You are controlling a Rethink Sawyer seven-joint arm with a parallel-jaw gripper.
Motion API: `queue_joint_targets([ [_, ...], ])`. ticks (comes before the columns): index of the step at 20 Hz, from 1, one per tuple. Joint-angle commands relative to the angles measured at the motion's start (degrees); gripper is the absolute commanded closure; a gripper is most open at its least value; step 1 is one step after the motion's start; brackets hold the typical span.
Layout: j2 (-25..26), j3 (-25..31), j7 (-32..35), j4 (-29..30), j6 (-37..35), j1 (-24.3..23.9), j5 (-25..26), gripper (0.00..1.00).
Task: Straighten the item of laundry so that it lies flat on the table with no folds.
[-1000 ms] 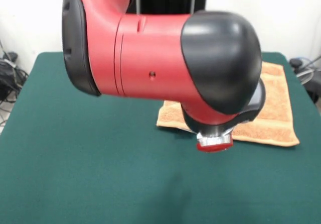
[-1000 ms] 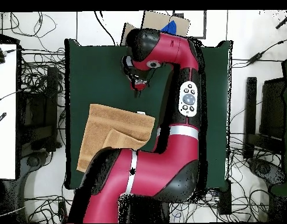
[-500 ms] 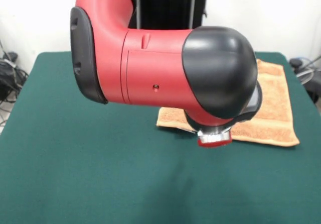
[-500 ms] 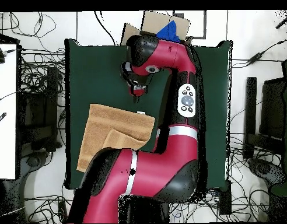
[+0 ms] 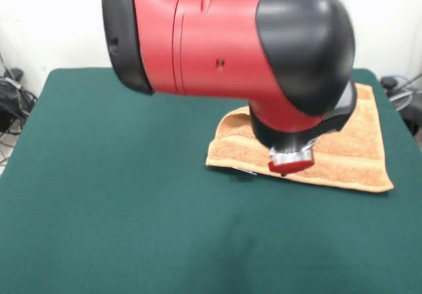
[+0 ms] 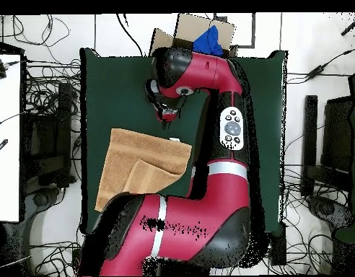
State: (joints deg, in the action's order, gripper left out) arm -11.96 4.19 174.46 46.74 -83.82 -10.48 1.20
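The orange-tan item of laundry [image 5: 353, 150] lies on the right part of the dark green table [image 5: 119, 195] in the front view. From overhead the item of laundry [image 6: 130, 160] shows a corner flap folded over onto itself near its lower right, and a small white tag at its upper right corner. My gripper [image 5: 290, 165] hangs from the big red and black arm, its red tip over the towel's near edge. Overhead, the gripper [image 6: 166, 120] sits just beyond the towel's tagged corner. Its state is not visible.
The arm [image 6: 224, 137] covers much of the table [image 6: 112, 86] from overhead. A cardboard box with a blue object [image 6: 208, 34] stands at the table's top edge. Cables lie on the floor all round, and a white surface [image 6: 6, 137] stands at the left.
The arm has swung and lifted in the front view, carrying the gripper tip up and slightly right, over the towel's edge. The towel has not moved.
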Motion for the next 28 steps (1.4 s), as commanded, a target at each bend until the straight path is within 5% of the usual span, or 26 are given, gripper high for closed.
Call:
queue_joint_targets([
  [1, -6.4, 0.9, -3.3, 13.9, 6.2, 1.4, -0.1, 0.0],
  [11, -3.0, 1.3, -5.4, 11.5, 4.2, 0.2, 2.0, 0.0],
  [28, -0.8, 1.0, -7.2, 16.7, 12.5, -1.2, 4.3, 0.0],
])
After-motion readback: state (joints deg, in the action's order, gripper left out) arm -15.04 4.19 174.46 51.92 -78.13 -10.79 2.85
